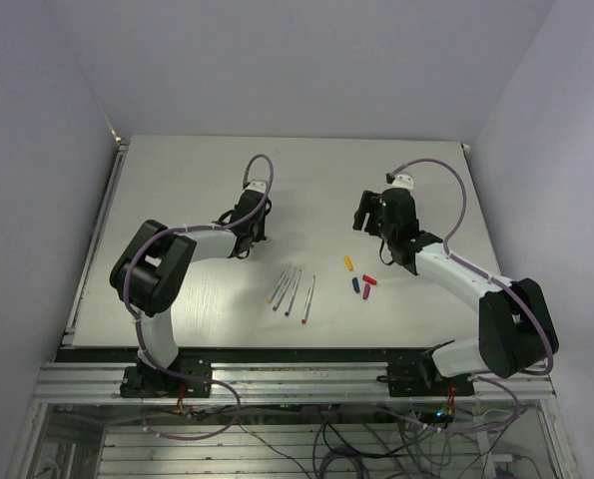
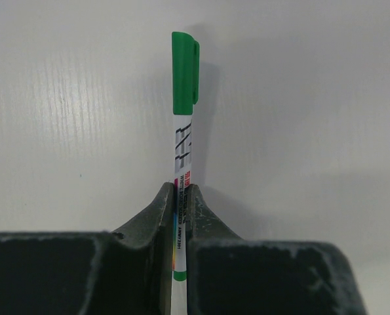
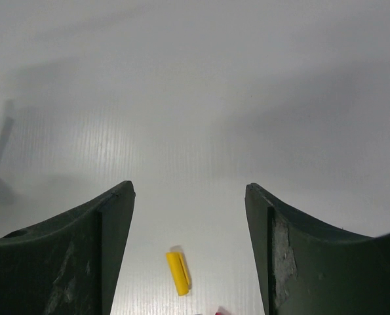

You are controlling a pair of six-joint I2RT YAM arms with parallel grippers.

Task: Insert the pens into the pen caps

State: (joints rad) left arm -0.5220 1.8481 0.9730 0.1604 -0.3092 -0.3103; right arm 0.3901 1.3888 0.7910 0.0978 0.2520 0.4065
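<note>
Between the left gripper's jaws a pen is clamped by its barrel, a green cap fitted on its far end. The right gripper hangs with jaws wide apart over a yellow cap. Four other pens lie on the table between the arms.

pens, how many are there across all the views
5. Four loose pens lie side by side on the table between the two arms. The fifth pen, with the green cap on, is clamped in the left gripper. None looks hidden.
</note>
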